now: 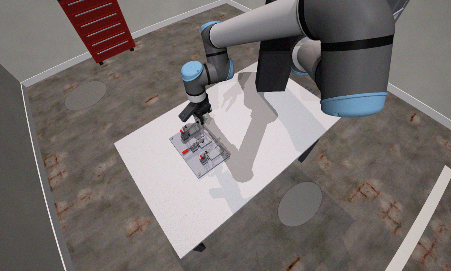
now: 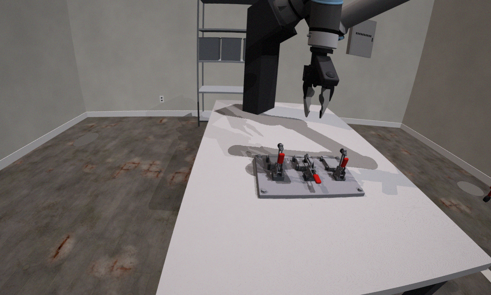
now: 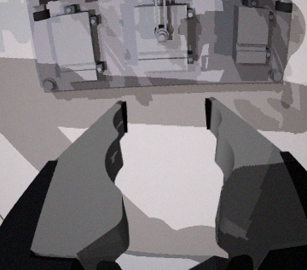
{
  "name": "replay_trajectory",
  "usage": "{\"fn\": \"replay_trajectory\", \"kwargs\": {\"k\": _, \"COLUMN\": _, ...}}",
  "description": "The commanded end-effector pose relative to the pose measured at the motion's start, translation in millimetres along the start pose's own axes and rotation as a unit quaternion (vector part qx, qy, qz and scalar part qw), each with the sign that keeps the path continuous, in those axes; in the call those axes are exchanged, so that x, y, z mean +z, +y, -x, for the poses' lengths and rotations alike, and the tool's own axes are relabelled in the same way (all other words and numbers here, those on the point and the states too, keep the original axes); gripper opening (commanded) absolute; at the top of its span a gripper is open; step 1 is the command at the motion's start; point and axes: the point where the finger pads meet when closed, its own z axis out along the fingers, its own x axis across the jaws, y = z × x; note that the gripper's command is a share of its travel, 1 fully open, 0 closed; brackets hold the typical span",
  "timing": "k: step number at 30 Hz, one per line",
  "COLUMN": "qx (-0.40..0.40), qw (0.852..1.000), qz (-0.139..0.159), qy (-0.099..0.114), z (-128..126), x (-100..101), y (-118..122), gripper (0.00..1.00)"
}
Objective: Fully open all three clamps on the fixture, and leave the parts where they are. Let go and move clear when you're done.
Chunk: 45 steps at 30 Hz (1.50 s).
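1. the pincer (image 2: 314,114) hangs in the air above the white surface (image 2: 276,238), on the far side of the fixture plate (image 2: 305,190) as the exterior view shows it, and touches nothing.
2. its jaws stand partly apart with a plain gap between them; in the wrist view only the surface shows through that gap, so it holds nothing.
3. the fixture plate lies flat near the middle of the surface, a bolt at each visible corner.
4. three clamps stand in a row on the plate. in the exterior view the left clamp (image 2: 279,161) has its red handle upright.
5. the right clamp (image 2: 341,165) also has its red handle raised, leaning slightly.
6. the middle clamp (image 2: 310,172) has its red handle lying low, pointing toward the near edge of the plate.
7. in the wrist view the plate fills the upper part of the frame, with grey block parts (image 3: 70,40) seated on it under the clamps; two red handle tips show at the top corners.
8. a grey shelf rack (image 2: 198,73) stands by the back wall, and a red drawer cabinet (image 1: 97,26) stands by another wall.
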Motion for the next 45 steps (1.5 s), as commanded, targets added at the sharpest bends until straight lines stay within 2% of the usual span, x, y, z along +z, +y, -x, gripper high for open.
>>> {"fn": "replay_trajectory", "kwargs": {"k": 1, "qx": 0.0, "qw": 1.0, "qz": 0.0, "qy": 0.0, "z": 0, "x": 5, "y": 0, "gripper": 0.28}}
{"fn": "replay_trajectory", "kwargs": {"k": 6, "qx": 0.0, "qw": 1.0, "qz": 0.0, "qy": 0.0, "z": 0, "x": 14, "y": 0, "gripper": 0.28}}
{"fn": "replay_trajectory", "kwargs": {"k": 16, "qx": 0.0, "qw": 1.0, "qz": 0.0, "qy": 0.0, "z": 0, "x": 55, "y": 0, "gripper": 0.28}}
{"fn": "replay_trajectory", "kwargs": {"k": 28, "qx": 0.0, "qw": 1.0, "qz": 0.0, "qy": 0.0, "z": 0, "x": 59, "y": -3, "gripper": 0.28}}
{"fn": "replay_trajectory", "kwargs": {"k": 33, "qx": 0.0, "qw": 1.0, "qz": 0.0, "qy": 0.0, "z": 0, "x": 59, "y": -19, "gripper": 0.28}}
{"fn": "replay_trajectory", "kwargs": {"k": 38, "qx": 0.0, "qw": 1.0, "qz": 0.0, "qy": 0.0, "z": 0, "x": 59, "y": -47, "gripper": 0.28}}
{"fn": "replay_trajectory", "kwargs": {"k": 40, "qx": 0.0, "qw": 1.0, "qz": 0.0, "qy": 0.0, "z": 0, "x": 59, "y": -47, "gripper": 0.28}}
{"fn": "replay_trajectory", "kwargs": {"k": 45, "qx": 0.0, "qw": 1.0, "qz": 0.0, "qy": 0.0, "z": 0, "x": 59, "y": -80, "gripper": 0.28}}
